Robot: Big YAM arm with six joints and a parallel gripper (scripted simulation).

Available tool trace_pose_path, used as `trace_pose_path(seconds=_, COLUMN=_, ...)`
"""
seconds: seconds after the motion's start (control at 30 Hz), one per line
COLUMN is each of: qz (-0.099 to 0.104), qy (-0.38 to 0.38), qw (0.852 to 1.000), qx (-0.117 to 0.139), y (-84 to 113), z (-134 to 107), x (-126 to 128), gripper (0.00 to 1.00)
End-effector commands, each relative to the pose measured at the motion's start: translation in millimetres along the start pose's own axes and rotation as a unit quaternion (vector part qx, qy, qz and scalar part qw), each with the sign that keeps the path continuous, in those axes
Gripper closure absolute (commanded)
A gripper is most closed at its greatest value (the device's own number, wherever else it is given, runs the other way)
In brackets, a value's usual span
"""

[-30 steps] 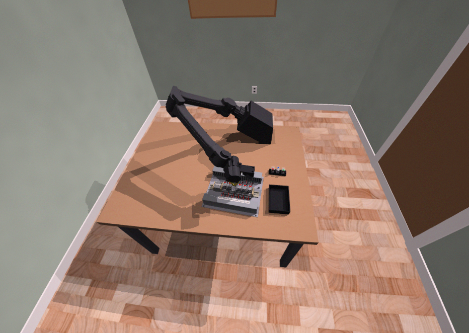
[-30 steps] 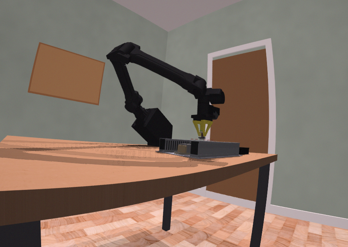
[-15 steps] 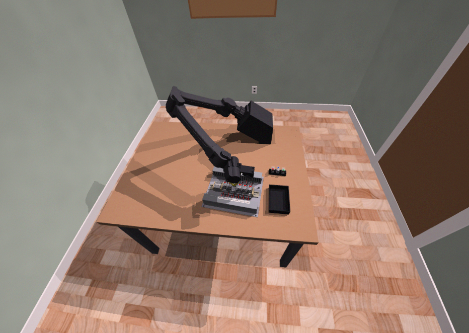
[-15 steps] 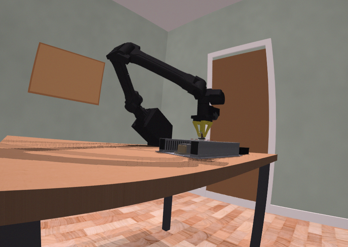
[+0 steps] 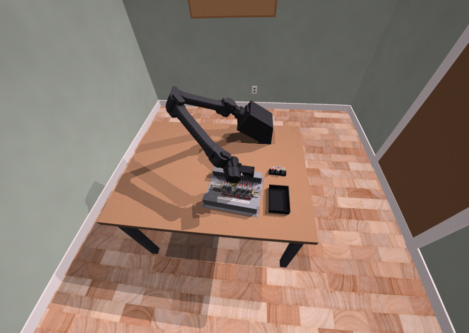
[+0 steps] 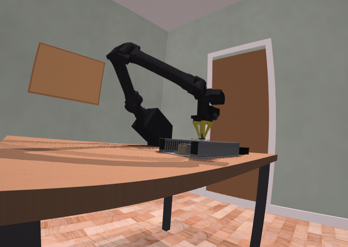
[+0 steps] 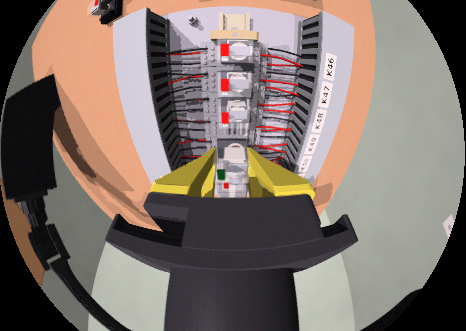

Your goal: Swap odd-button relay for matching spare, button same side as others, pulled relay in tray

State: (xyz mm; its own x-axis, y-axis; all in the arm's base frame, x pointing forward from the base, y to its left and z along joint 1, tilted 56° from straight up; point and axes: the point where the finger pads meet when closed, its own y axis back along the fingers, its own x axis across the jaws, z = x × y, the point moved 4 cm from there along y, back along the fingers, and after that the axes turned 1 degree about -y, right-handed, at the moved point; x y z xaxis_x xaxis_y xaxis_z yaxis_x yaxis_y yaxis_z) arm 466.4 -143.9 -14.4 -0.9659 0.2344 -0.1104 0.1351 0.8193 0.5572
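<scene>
My gripper (image 5: 233, 184) (image 6: 201, 135) (image 7: 231, 153) is shut on the relay with a green test button (image 7: 234, 167), above the socket row. The held relay looks raised: its dark base shows above the duct in the exterior view. How far its blades are out is hidden. Relays with red buttons stand in the row, such as the nearest one ahead (image 7: 238, 112); their buttons are on the left in the wrist view, as is the green one. The spare with a red button (image 5: 272, 169) (image 7: 96, 6) stands in the black holder (image 5: 278, 173). The black tray (image 5: 279, 211) holds nothing.
The holder also bears a blue-button spare (image 5: 278, 169) and a green-button spare (image 5: 283, 170). Slotted wire ducts (image 7: 159, 71) (image 7: 311, 56) flank the row, with red and black wires between. A tan end stop (image 7: 238, 34) closes the row's far end.
</scene>
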Motion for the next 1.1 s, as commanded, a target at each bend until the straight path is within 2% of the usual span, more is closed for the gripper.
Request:
trace_pose_path(seconds=0.0, qz=0.006, qy=-0.006, qw=1.000, qx=0.001, y=-9.6, z=-3.0, x=-4.2, gripper=1.00)
trace_pose_path(seconds=1.07, qz=0.007, qy=-0.002, qw=1.000, qx=0.002, y=-15.9, z=-1.9, x=-0.5, gripper=1.00)
